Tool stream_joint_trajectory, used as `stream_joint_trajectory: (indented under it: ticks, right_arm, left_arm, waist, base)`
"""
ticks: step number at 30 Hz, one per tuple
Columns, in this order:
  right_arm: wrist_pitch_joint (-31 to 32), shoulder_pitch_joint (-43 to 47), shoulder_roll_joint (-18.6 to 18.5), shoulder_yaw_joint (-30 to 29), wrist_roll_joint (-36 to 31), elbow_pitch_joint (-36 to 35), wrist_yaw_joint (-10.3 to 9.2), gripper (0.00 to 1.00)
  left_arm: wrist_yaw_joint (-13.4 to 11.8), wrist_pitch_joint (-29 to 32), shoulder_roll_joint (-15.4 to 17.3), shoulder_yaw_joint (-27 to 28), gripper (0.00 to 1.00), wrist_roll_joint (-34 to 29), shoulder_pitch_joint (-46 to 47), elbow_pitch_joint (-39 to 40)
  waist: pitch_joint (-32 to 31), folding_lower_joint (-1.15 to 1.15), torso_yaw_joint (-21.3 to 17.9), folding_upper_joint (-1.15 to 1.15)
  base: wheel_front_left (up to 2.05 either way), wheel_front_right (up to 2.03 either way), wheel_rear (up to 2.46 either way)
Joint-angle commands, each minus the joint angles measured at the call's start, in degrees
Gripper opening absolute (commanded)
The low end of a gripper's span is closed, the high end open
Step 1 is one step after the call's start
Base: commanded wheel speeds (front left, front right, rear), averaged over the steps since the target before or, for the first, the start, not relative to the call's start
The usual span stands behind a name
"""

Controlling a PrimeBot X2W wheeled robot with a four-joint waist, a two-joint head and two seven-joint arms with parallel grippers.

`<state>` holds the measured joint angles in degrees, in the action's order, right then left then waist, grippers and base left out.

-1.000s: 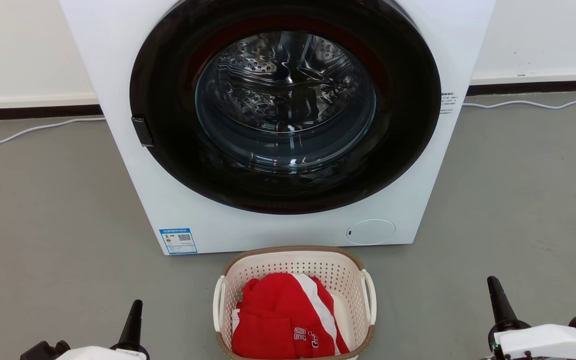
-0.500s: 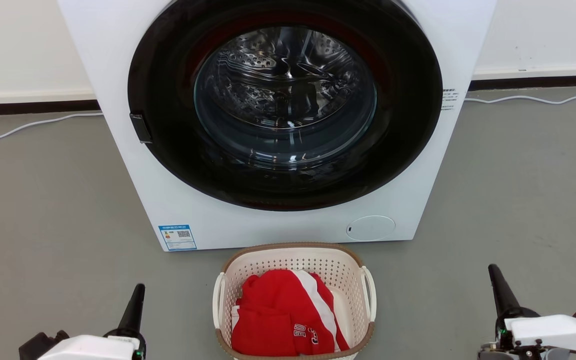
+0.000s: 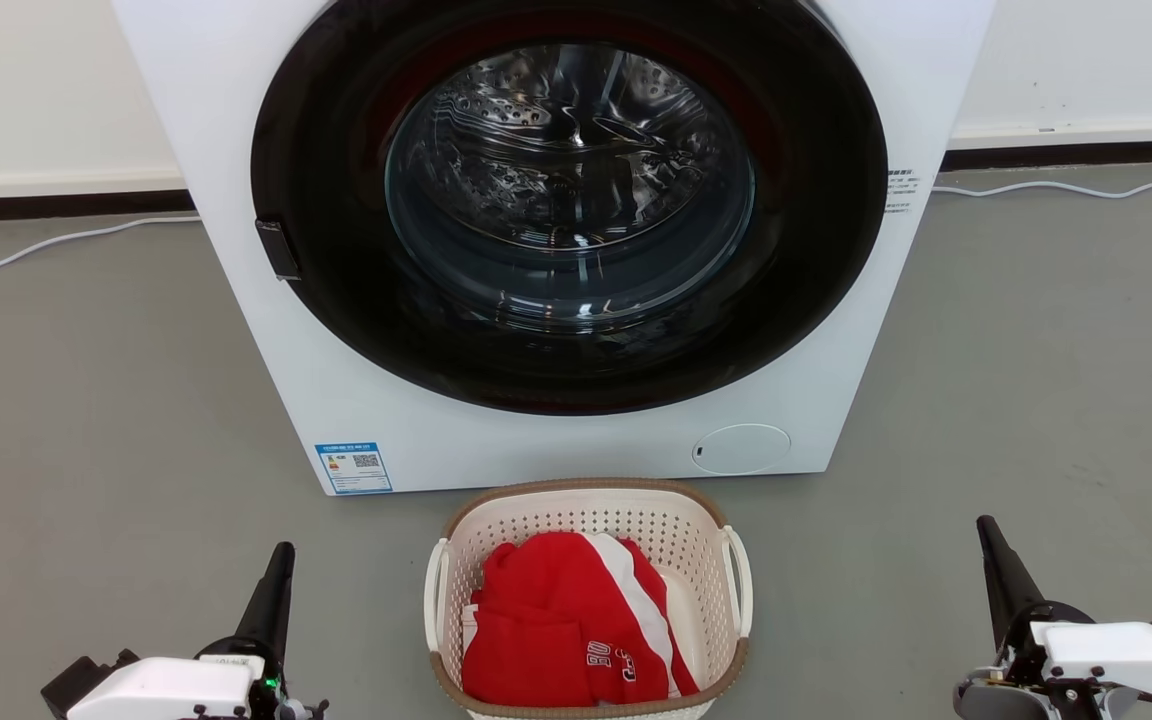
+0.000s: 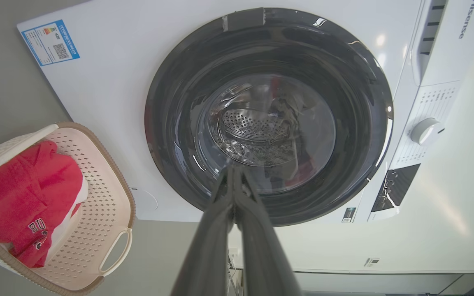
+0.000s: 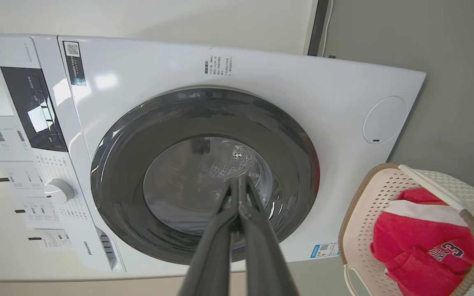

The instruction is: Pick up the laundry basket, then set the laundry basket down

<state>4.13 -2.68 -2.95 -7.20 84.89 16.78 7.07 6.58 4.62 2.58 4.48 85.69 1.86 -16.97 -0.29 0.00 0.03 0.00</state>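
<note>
Surface: grey floor [image 3: 86, 400], smooth. White wall [image 3: 36, 80] at the back with a dark baseboard [image 3: 56, 203]. A white cable [image 3: 46, 242] lies on the floor along the wall, showing on each side of the machine.

Count: 1 white front-loading washing machine [image 3: 266, 330], its round dark door [image 3: 816, 250] shut; 1 laundry basket [image 3: 586, 512] with 2 white side handles [image 3: 741, 585]; 1 red garment [image 3: 546, 630].

Basket stands on the floor just in front of the machine, below the door. It holds the red garment, which has a white stripe and white lettering.

Left gripper [image 3: 281, 560]: low left of the basket, apart from it. In the left wrist view its fingers meet at the tips, with nothing between them.

Right gripper [image 3: 988, 535]: low right, well apart from the basket. Its fingers are likewise pressed together, empty.
</note>
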Motion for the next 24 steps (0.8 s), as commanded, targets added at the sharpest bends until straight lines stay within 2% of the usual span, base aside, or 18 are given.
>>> stream_joint_trajectory:
  ticks: [1,10,24]
  right_arm:
    - [1.0,-2.9,-0.2,1.0,1.6,-2.2,0.39,0.00]
    - [2.4,-3.5,0.1,0.7,7.3,-2.8,0.42,0.00]
    - [2.4,-3.5,0.1,0.7,7.3,-2.8,0.42,0.00]
  left_arm:
    - [0.6,0.5,0.5,1.7,0.00,1.4,3.6,1.9]
    - [0.9,1.9,0.3,2.1,0.00,6.5,4.3,2.9]
    - [0.9,1.9,0.3,2.1,0.00,6.5,4.3,2.9]
  waist:
    - [0.0,0.00,0.0,0.00]
    - [0.5,0.00,0.0,0.00]
    - [0.5,0.00,0.0,0.00]
  base:
    - [0.00,0.00,0.00]
    - [0.00,0.00,0.00]
    - [0.00,0.00,0.00]
